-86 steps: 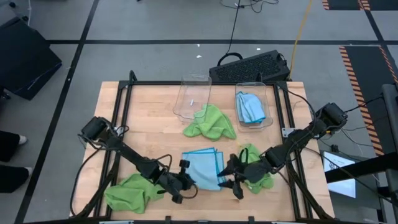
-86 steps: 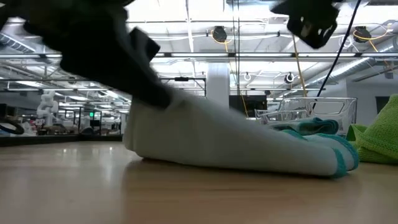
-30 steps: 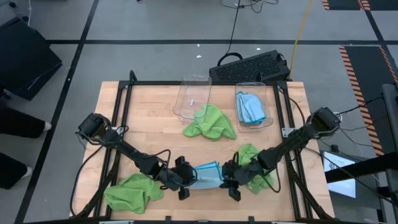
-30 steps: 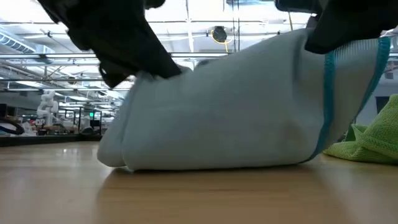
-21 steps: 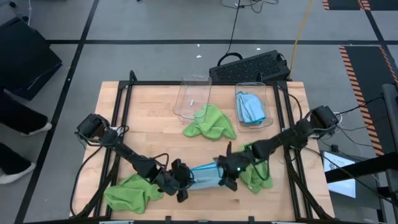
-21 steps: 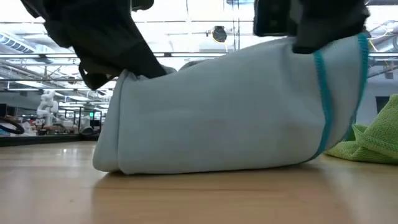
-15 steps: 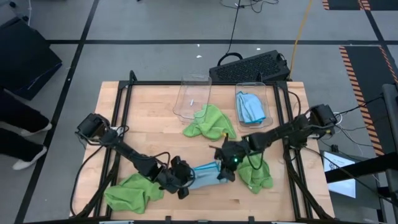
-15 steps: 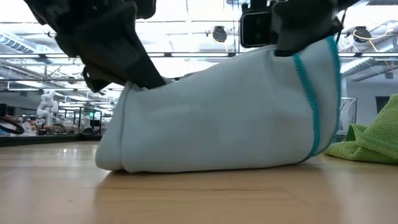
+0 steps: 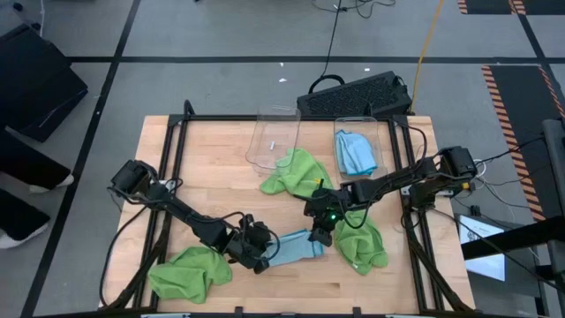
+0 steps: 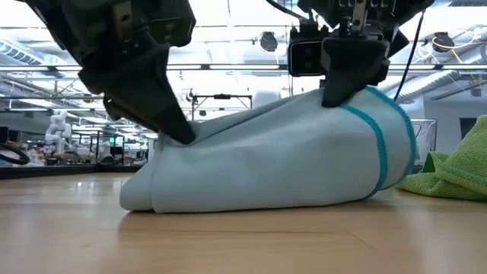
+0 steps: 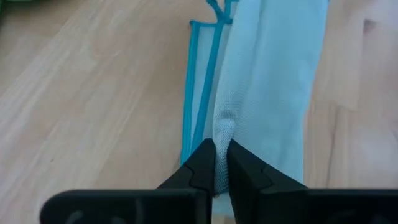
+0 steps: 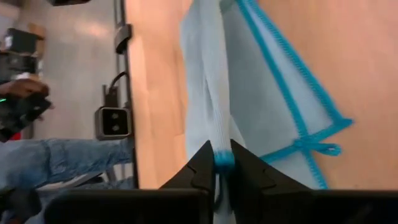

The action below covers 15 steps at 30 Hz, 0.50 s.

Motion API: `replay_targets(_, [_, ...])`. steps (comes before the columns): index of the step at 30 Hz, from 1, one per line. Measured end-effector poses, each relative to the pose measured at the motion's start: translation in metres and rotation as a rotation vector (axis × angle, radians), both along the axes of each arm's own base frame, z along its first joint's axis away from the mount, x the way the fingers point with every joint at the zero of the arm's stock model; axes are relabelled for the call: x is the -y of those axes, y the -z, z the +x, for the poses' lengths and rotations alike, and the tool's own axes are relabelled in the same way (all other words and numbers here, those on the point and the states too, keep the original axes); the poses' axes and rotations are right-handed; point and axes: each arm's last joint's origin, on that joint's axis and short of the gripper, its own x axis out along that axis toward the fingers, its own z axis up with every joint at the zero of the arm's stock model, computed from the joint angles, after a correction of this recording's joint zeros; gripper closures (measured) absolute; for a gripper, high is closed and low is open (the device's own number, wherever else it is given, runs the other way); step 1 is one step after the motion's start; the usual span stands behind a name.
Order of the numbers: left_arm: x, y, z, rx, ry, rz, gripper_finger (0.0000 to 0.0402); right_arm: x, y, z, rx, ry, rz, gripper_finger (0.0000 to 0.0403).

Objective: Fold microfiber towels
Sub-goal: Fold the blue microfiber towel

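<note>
Blue towel (image 9: 294, 247) between both claws

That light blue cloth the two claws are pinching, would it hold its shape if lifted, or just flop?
Probably flop: the light blue towel sags between the left gripper and right gripper and bunches where it is pinched. It looks light, since thin fingertip grips hold it up. It seems unlikely to slip, judging by its woven, grippy-looking surface.

3 green towels (image 9: 300, 173), 2 blue towels (image 9: 291, 246)
</note>
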Motion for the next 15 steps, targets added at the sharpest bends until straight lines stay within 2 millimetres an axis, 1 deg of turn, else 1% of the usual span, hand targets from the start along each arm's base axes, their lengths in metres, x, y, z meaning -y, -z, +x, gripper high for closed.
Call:
replay_targets(5, [0.0005,0.0011,-0.0011,-0.007,-0.002,-0.004,0.0365,-0.0003,0.0015,-0.0004,-0.002,0.049,-0.061,0.0345])
replay_targets(7, [0.0007,0.0009,-0.0008,-0.003,-0.002,-0.006,0.0357,0.0004,0.0024,-0.0009,-0.01,0.065,-0.081,0.0326])
replay_targets(12, [0.0003,0.0011,-0.0009,-0.006,-0.01,-0.009,0.0304,0.0051,0.0035,-0.001,-0.023,0.089,-0.097,0.0281])
replay_targets(15, [-0.0022,0.0003,-0.0031,-0.026,-0.033,-0.013,0.027,0.0084,0.0023,-0.0033,-0.045,0.104,-0.097,0.0263])
